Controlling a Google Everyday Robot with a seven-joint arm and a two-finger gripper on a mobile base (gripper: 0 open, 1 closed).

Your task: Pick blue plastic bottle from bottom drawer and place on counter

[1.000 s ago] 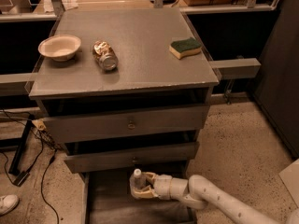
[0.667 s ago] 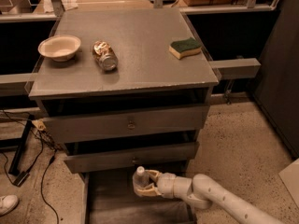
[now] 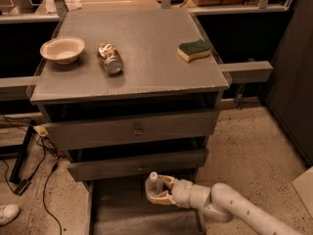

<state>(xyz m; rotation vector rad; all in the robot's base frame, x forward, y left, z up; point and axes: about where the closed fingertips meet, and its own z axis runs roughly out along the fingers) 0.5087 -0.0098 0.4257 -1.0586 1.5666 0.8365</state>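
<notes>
The blue plastic bottle (image 3: 153, 182), clear with a white cap, stands upright over the open bottom drawer (image 3: 122, 214), just below the front of the middle drawer. My gripper (image 3: 157, 190) reaches in from the right on a white arm, and its tan fingers (image 3: 161, 197) are closed around the bottle's body. The counter (image 3: 146, 43) is the grey top of the cabinet, well above the gripper.
On the counter lie a cream bowl (image 3: 62, 49) at the left, a crushed metal can (image 3: 110, 58) beside it, and a green-and-yellow sponge (image 3: 194, 50) at the right. Two upper drawers with knobs (image 3: 138, 130) are shut. Cables (image 3: 34, 160) trail on the floor at left.
The gripper with the bottle has shifted slightly up and to the right, closer under the middle drawer front. Nothing on the counter has moved.
</notes>
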